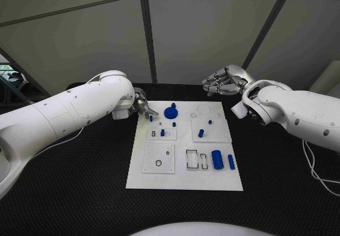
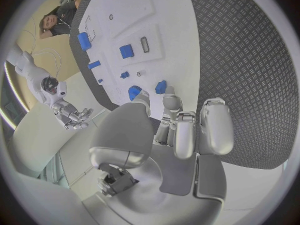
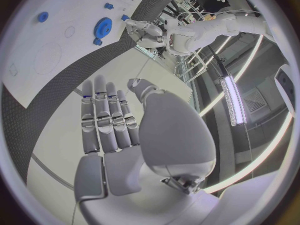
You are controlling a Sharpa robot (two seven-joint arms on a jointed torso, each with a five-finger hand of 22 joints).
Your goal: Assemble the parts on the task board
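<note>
Peg (image 1: pixel 151 118) at left hand (image 1: pixel 142 106) fingertips on board (image 1: pixel 184 179)

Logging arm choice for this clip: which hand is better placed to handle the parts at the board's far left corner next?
Left. The left hand is already at the task board beside a small blue peg; the right hand hangs beyond the far edge.

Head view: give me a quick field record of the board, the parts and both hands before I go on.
board: white task board lying flat on the black table
gear: blue gear near the board's far edge
cylinders: two blue cylinders side by side at the board's near right
left hand: left hand at the board's far left corner, fingertips down by a small blue peg; whether it grips the peg cannot be told
right hand: right hand raised beyond the board's far right corner, fingers apart, holding nothing
</note>
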